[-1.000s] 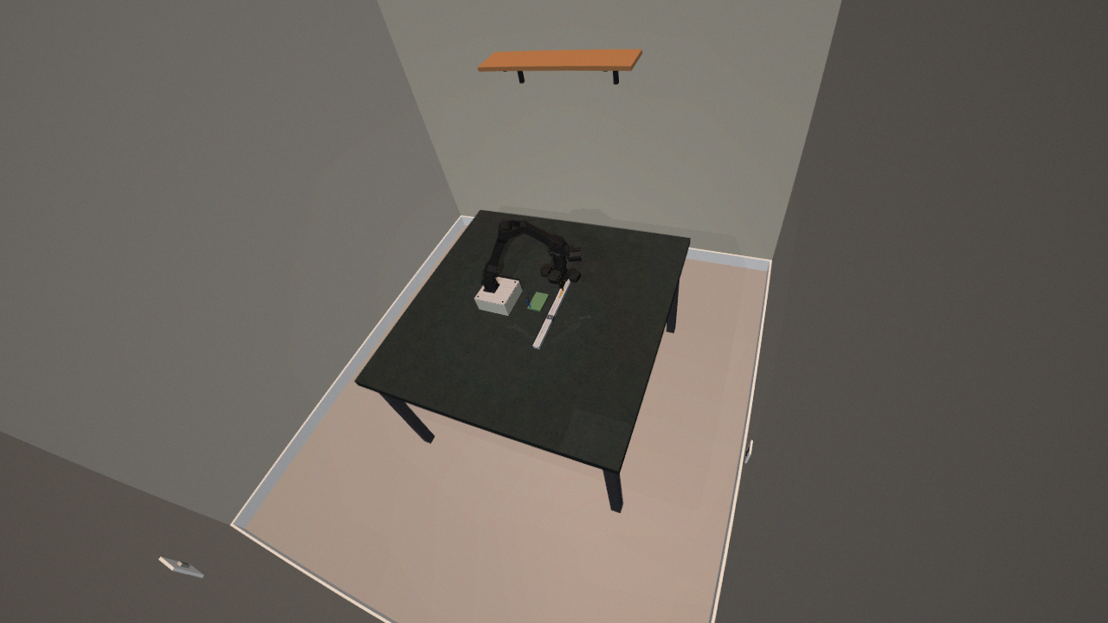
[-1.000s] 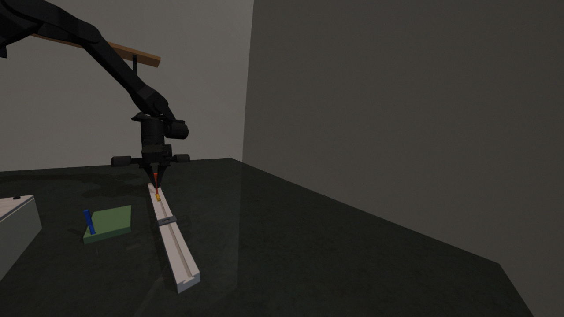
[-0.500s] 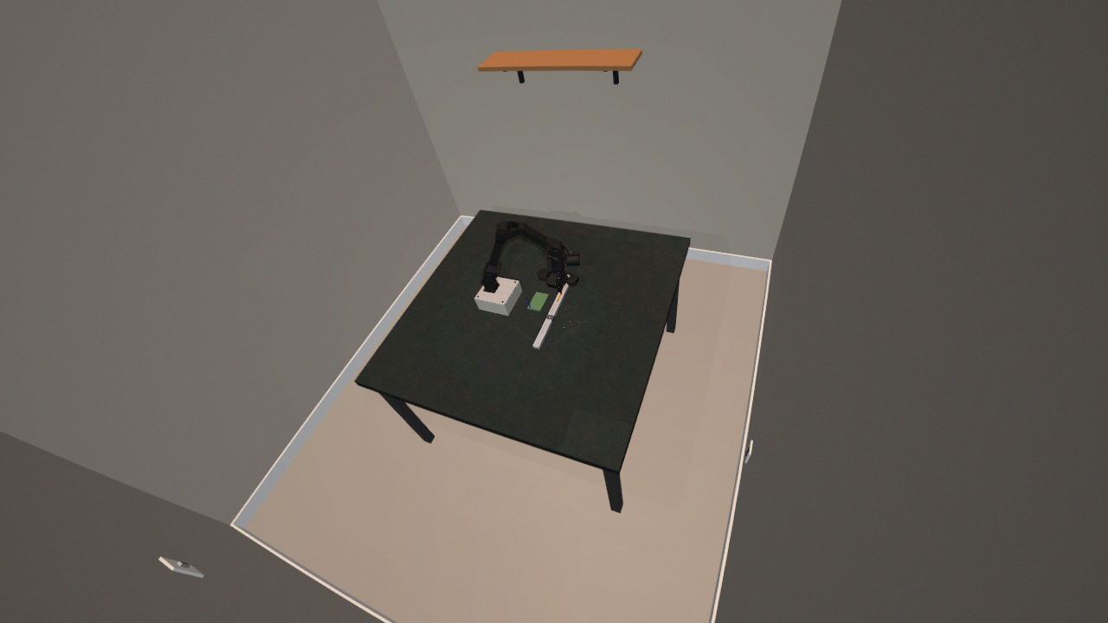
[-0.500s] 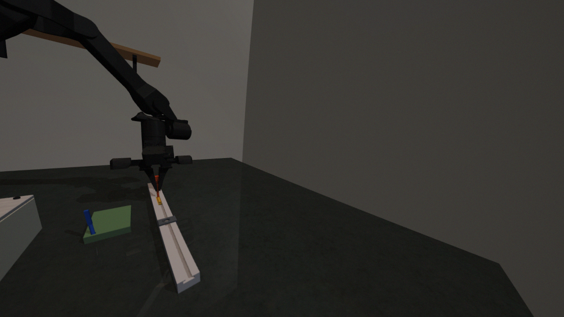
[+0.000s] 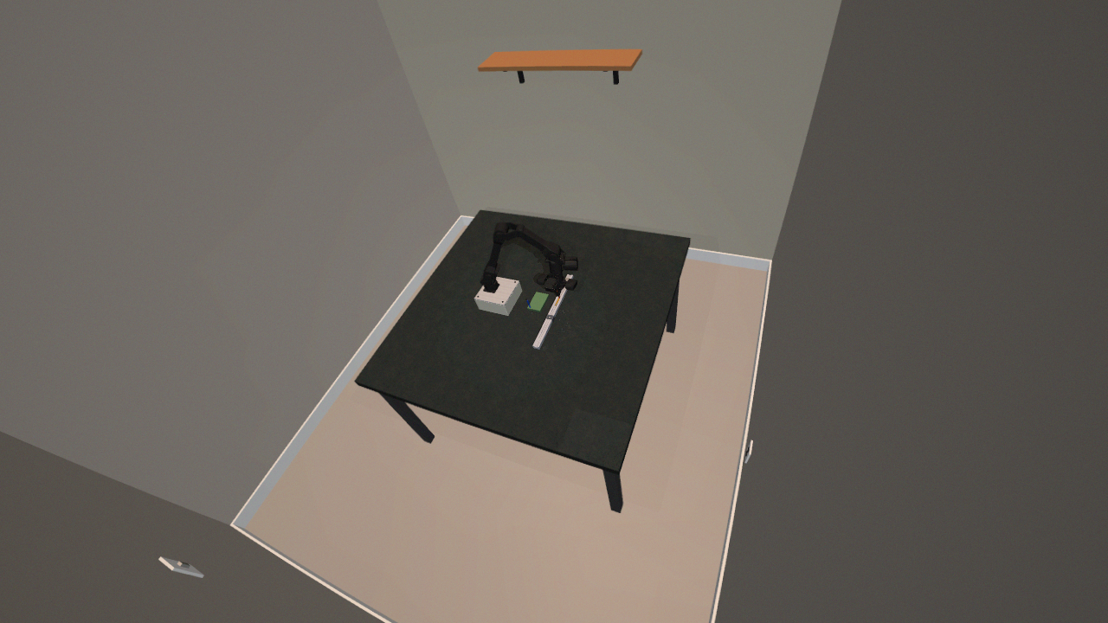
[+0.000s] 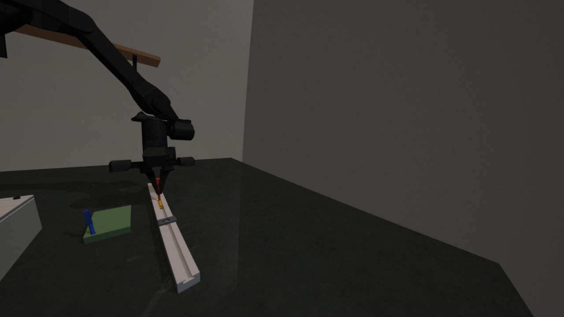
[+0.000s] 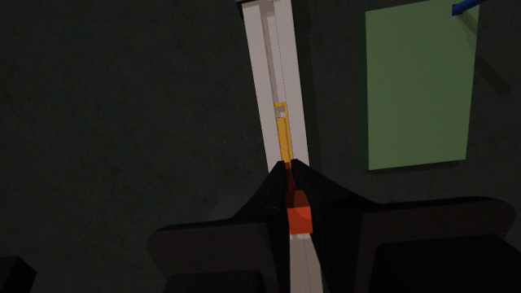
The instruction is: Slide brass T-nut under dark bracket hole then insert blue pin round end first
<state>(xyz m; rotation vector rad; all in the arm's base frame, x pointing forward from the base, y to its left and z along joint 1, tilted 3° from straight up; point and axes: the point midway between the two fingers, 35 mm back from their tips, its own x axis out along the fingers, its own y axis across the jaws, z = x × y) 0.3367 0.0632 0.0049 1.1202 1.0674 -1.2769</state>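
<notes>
Brass T-nut, rectangular, sits in the rail's straight, pale slot.

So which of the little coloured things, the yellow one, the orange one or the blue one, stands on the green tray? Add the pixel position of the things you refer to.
The blue pin (image 6: 90,222) (image 7: 467,7); the orange handle (image 6: 157,181) (image 7: 300,220) and yellow nut (image 6: 160,204) (image 7: 284,138) are at the rail.

Looks like a small robotics lab or test room. Shows a black robot arm mounted on a white box, set on a dark table with an aluminum rail and green tray. Has plain grey walls, beige floor, pale baseboard, orange-brown shelf on dark brackets, and a light wall plate down low in the top view.
</notes>
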